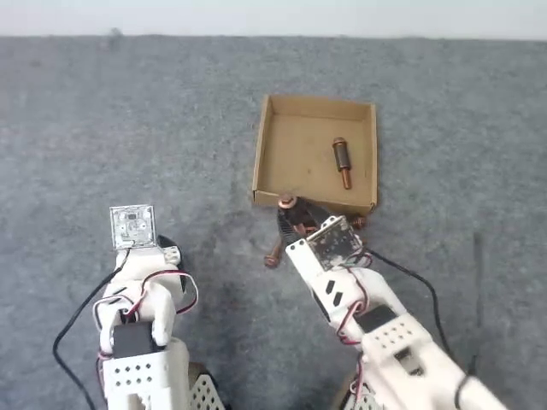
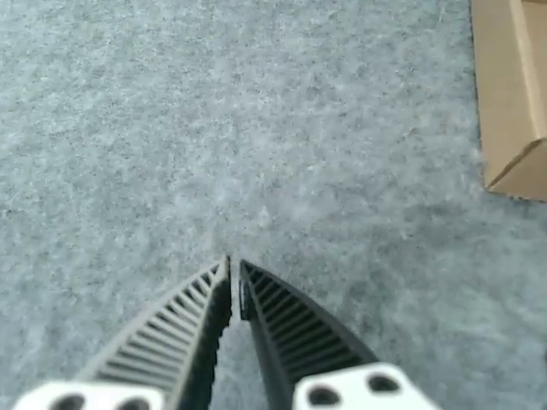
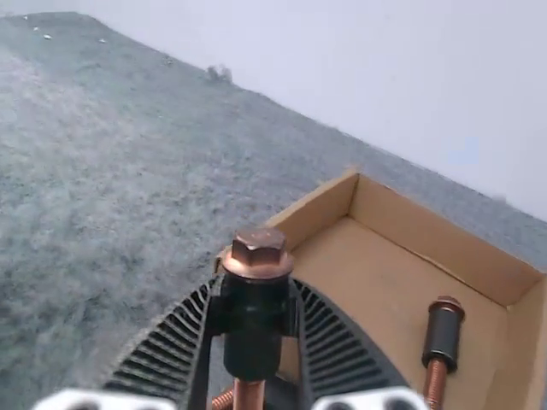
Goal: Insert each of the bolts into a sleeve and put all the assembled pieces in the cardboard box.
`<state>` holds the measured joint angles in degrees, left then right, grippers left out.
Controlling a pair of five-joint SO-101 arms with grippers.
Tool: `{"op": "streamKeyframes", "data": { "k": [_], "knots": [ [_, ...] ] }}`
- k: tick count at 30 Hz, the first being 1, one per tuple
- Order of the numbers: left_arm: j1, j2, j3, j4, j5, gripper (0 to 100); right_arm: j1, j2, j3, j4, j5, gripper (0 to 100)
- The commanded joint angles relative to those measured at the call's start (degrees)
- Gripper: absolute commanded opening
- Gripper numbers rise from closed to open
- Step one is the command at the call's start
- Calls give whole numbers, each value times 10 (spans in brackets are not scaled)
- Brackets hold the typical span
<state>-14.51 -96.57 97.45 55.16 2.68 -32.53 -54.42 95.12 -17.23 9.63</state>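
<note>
**One piece boxed, a second in the grip at the box wall**

We are looking at a task that is partly done. One assembled piece [image 1: 342,162], a bolt seated in its dark sleeve, is lying inside the cardboard box [image 1: 272,145], toward the right of the box floor in the high view. We are gripping a second assembled piece [image 3: 254,325] with the right gripper [image 3: 254,295]. Its fingers are clamping the black sleeve from both sides, with the copper bolt head sticking out above them. This piece is sitting just outside the box's lower wall, near the middle of the high view. We are judging that it needs lifting over that wall and letting go. A loose bolt [image 1: 272,255] is lying on the grey carpet [image 1: 128,111] just below and left of the right gripper, with no sleeve on it that we can make out. Another copper piece [image 1: 357,222] is peeking out by the box's lower right corner, and we cannot tell what it is. So at least one more bolt seems to be waiting.

The right arm is standing extended from the lower right of the high view up toward the box. The left arm is sitting in the lower left, well apart from the box. The left gripper [image 2: 233,265] is hanging over bare carpet, its fingers almost together and holding nothing.
</note>
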Motion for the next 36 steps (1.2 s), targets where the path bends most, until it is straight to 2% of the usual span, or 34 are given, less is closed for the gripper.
{"op": "streamKeyframes", "data": {
  "k": [1, 6, 8, 11, 14, 26, 36],
  "knots": [
    [-4, -6, -5, 1, -4, 11, 29, -153, 4, 118, -16, 6],
    [-4, -6, -5, 1, -4, 11, 55, -289, -2, 262, -15, 6],
    [-4, -6, -5, 1, -4, 11, 69, -324, -25, 350, -14, 6],
    [-4, -6, -5, 2, -4, 11, 84, -342, -84, 476, -16, 6],
    [-4, -5, -5, 2, -4, 12, 93, -335, -146, 554, -18, 6],
    [-4, -5, -5, 2, -4, 12, 100, -167, -381, 706, -19, 6],
    [-5, -5, -5, 2, -4, 12, 102, 41, -529, 718, -16, 6]
  ]
}}
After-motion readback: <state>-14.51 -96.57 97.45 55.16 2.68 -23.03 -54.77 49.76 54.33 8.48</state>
